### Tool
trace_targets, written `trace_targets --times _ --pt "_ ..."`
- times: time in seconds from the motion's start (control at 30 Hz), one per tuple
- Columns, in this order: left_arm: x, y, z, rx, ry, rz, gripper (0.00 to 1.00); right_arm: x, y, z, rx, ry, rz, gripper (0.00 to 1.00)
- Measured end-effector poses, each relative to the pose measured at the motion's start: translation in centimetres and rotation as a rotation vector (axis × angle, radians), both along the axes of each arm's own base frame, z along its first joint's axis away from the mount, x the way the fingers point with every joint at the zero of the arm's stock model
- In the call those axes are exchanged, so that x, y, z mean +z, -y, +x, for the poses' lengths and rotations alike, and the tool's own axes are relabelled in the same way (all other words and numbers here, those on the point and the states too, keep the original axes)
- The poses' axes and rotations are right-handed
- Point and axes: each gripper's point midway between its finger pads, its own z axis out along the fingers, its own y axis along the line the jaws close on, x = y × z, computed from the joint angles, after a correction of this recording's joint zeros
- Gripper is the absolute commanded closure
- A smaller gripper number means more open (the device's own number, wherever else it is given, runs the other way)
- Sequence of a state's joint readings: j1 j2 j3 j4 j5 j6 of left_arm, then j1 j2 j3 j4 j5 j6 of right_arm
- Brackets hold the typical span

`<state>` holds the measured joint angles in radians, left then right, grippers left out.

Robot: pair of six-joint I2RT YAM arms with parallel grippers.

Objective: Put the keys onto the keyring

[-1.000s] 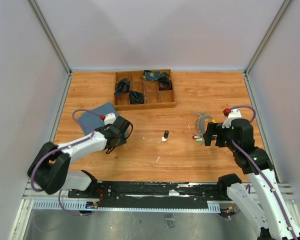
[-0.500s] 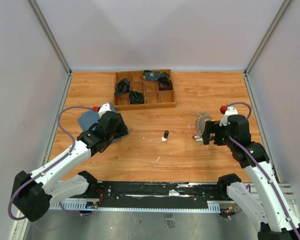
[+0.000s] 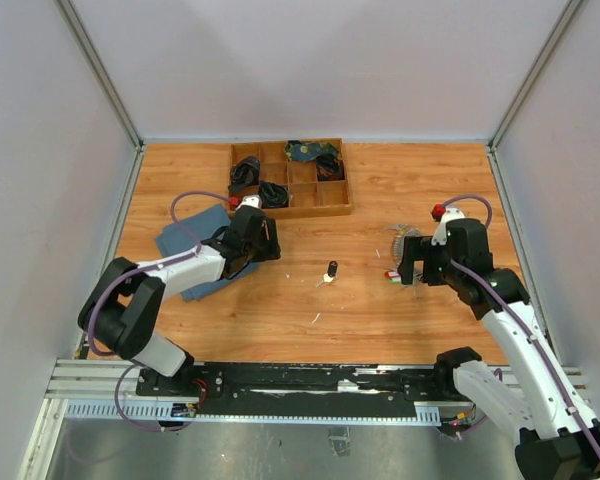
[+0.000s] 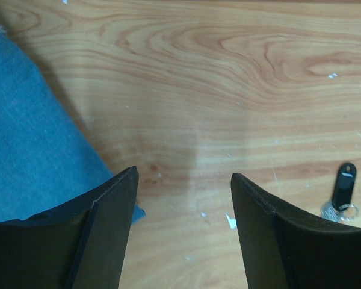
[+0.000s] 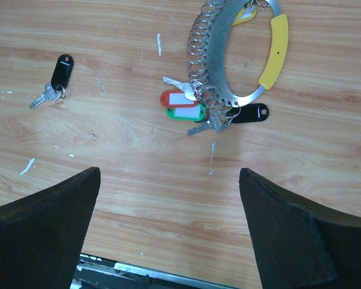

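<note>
left fingers (image 3: 265, 241): spread, empty, above table (image 4: 240, 72), blue cloth (image 4: 24, 150) at left tip | right fingers (image 3: 409, 264): wide, empty | keyring (image 5: 219, 72): flat on table ahead of right fingers, keys (image 5: 182, 99) bunched on it

No legible text or labels

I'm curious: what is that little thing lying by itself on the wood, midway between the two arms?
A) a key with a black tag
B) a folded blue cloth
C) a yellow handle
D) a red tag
A: the black-tagged key lies alone on the bare wood, well apart from the keyring over on the right side.
</note>
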<state>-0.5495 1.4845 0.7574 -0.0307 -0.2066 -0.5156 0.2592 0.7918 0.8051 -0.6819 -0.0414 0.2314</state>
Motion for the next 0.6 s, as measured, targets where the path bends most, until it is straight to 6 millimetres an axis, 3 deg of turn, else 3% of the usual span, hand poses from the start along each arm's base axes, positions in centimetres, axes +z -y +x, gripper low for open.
trace_targets --times 0.37,0.6 --pt "-2.4 -2.5 2.6 0.061 -0.025 -0.003 0.32 -0.8 -0.1 0.5 0.001 -0.028 -0.008 0.02" --pt "-3.3 -5.2 2.4 0.195 -0.055 0.014 0.3 -1.2 -0.2 0.8 0.001 -0.031 -0.008 0.02"
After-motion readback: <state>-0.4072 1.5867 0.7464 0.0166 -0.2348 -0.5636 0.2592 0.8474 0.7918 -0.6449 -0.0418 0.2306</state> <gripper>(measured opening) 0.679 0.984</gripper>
